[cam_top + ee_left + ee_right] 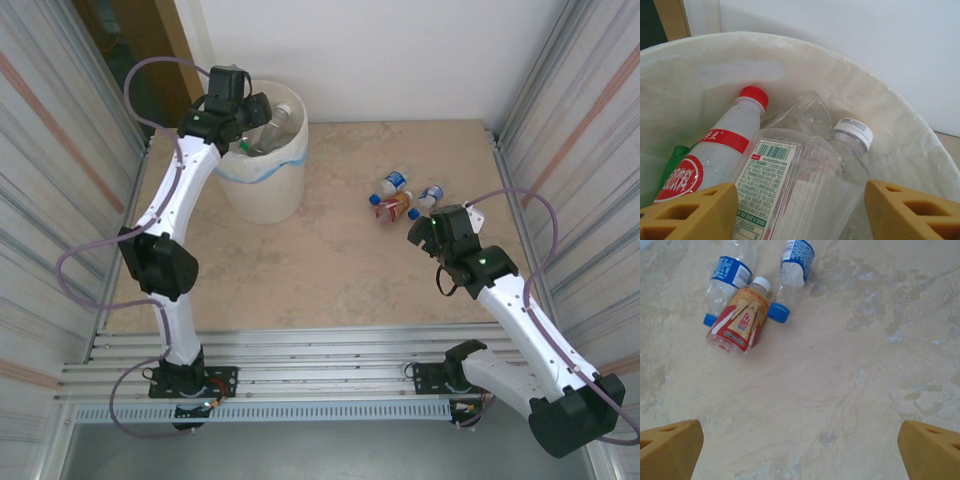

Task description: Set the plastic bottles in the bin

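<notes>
3 small plastic bottles lie bunched on the pale stone-look table (865, 365), ahead of the right gripper (800, 452) and a bit to its left, well apart from it. In the middle is a squat bottle with an orange and red label and a white cap (742, 320). A clear crinkly bottle with a blue label and blue cap (727, 280) lies against its left side. A second clear blue-label bottle with a blue cap (792, 267) lies against its right side. The right gripper's yellow fingers are wide apart and hold nothing. The round cream-white bin with a whitish bag inside (268, 195) sits right under the left gripper (800, 212), whose fingers are wide apart too, just letting go of a clear bottle with a white barcode label between them. Below it in the bin lie a cloudy bottle with a red cap and a red and white label (722, 150), a clear bottle with a white cap (852, 135), and something green (675, 162) off to the left. So I think most of the job is done: several bottles are in, and the 3 by the right gripper are left to go. I cannot count how many are in the bin, as the top ones cover those below. The green thing is mostly hidden, so I cannot tell if it is a bottle. The 2 blue-label bottles are cut off at the top edge of the right wrist view.
</notes>
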